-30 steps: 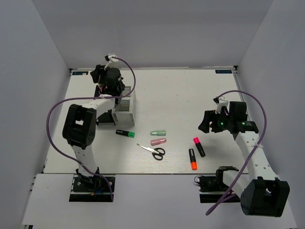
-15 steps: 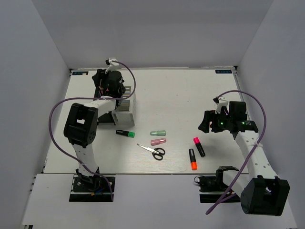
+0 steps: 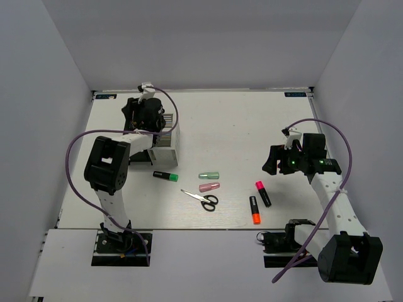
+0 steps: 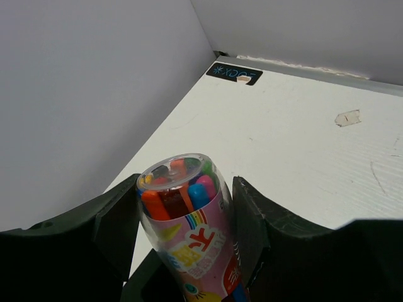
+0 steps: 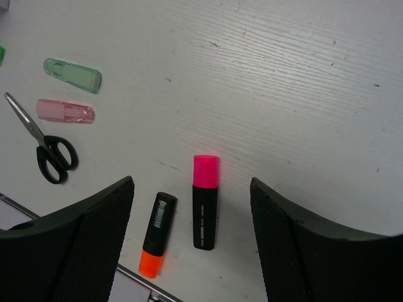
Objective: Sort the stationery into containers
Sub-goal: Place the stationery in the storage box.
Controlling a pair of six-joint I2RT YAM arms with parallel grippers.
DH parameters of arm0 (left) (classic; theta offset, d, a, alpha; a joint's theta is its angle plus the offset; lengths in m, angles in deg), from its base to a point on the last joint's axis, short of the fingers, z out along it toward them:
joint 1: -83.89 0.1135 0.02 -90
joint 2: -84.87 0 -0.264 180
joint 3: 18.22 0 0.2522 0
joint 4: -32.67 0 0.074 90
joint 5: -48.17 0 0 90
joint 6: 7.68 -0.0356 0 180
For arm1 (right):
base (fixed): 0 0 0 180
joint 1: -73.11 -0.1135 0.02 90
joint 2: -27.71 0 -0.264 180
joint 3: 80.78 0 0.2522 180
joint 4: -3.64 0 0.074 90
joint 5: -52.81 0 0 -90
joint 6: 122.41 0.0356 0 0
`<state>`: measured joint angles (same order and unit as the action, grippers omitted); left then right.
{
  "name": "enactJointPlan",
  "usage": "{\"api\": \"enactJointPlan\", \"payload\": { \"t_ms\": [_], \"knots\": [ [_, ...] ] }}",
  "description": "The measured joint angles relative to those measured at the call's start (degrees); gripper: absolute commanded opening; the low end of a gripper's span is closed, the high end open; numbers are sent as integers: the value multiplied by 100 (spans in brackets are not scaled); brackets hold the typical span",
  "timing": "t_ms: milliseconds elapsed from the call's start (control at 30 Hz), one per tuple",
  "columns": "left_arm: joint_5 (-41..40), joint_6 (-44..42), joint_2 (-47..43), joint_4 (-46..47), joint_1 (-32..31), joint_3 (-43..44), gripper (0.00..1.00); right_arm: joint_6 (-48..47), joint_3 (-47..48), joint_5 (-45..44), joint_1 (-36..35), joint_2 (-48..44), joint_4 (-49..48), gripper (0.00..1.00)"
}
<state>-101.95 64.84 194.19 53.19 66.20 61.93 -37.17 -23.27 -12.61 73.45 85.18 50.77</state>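
My left gripper is shut on a clear tube of coloured pens with a pink label and holds it above the black organiser at the far left. The black organiser is mostly hidden under the left arm. My right gripper is open and empty, hovering over a pink-capped marker with an orange-capped marker beside it. Black-handled scissors, a pink capsule, a green capsule and a green-capped marker lie mid-table.
White walls enclose the table on the left, back and right. The table's left-back corner is close to my left gripper. The front table edge runs just below the orange-capped marker.
My left wrist has shifted slightly above the organisers with the pen tube in it. The right arm and the items on the table have not moved.
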Motion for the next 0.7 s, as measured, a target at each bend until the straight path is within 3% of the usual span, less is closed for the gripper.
{"api": "enactJointPlan", "payload": {
  "t_ms": [67,100,167,200,333,500,567,600,633,667,700],
  "knots": [
    [-13,57,0,-22,-4,-15,42,0,0,0,0,0,0,77],
    [-15,68,0,-26,-7,-15,58,0,-2,0,0,0,0,77],
    [-22,98,0,-46,-7,-15,63,0,0,0,0,0,0,77],
    [-22,109,0,-72,-7,-13,71,0,-2,0,0,0,0,77],
    [-44,195,-26,-299,-17,-11,84,-13,0,0,0,0,0,77],
    [-48,356,-199,-728,-39,15,89,-20,0,7,0,-2,4,80],
    [-48,444,-330,-898,-61,31,66,-24,0,20,0,-11,13,80],
    [-50,496,-415,-1008,-74,48,48,-28,0,28,0,-20,15,71],
    [-50,549,-527,-1174,-96,76,25,-59,-2,46,0,-33,15,57],
    [-52,682,-647,-1355,-129,109,0,-116,-2,87,0,-44,13,36],
    [-15,817,-793,-1670,-175,186,0,-262,-2,140,0,-50,7,0]
  ]
}}
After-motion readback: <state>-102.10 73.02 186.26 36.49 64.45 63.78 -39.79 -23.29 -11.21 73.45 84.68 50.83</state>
